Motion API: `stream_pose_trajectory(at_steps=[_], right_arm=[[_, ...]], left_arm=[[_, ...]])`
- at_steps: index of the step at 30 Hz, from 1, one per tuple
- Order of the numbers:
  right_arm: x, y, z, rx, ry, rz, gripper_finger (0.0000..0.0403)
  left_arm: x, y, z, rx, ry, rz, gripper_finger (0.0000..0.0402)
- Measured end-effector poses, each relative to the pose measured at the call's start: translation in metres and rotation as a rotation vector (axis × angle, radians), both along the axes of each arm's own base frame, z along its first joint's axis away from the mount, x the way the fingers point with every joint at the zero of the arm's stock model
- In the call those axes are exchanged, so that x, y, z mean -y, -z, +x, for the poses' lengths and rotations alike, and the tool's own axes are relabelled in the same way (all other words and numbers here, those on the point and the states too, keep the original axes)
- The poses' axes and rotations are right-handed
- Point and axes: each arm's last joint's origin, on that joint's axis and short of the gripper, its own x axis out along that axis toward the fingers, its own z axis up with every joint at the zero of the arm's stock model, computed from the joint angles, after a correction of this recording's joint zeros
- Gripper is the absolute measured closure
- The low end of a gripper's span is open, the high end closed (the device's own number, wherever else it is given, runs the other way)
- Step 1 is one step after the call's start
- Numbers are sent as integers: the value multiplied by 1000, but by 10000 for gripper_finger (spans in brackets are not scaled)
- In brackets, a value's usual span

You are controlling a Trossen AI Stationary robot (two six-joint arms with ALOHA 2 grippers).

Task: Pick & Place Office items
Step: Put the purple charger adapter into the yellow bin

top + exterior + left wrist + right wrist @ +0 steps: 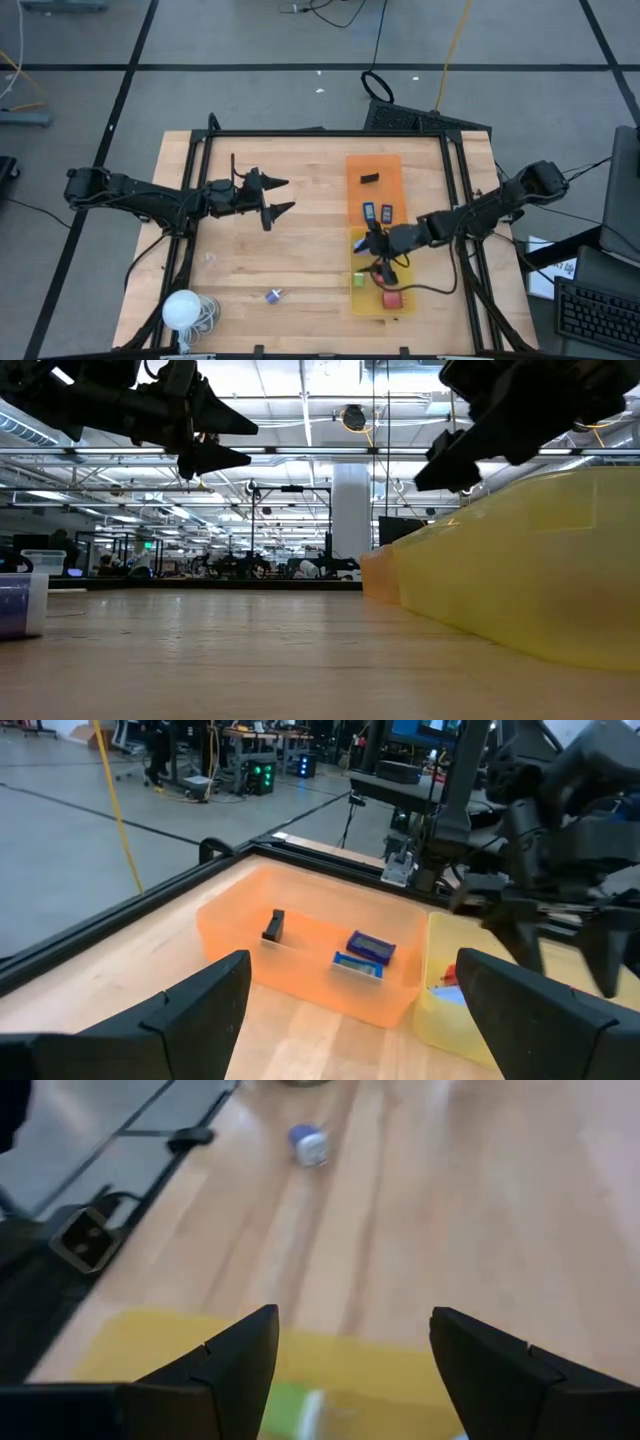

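Observation:
My left gripper is open and empty, in the air left of the orange tray; it also shows in the low view. The orange tray holds a black clip and two blue pieces. My right gripper is open and empty above the yellow tray, which holds a green piece, a red piece and others. One small blue piece lies on the bare table; it also shows in the right wrist view.
A white ball with a coiled cord lies at the table's near left corner. The two trays stand end to end right of the table's middle. A black frame borders the table top. Bare wood lies between the left gripper and the near edge.

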Motion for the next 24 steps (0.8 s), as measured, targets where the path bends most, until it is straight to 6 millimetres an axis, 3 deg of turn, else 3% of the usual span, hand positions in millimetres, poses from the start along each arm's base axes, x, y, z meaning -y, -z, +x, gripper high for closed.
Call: stream_pose_trajectory(at_steps=[11, 19, 24], right_arm=[[41, -20, -1, 81, 103, -67, 183], [47, -46, -25, 142, 98, -88, 205], [51, -42, -48, 190, 102, -84, 216]], left_arm=[[0, 0, 0, 1, -2, -13, 50], [0, 1, 0, -5, -1, -13, 50], [0, 1, 0, -6, -1, -13, 50]])
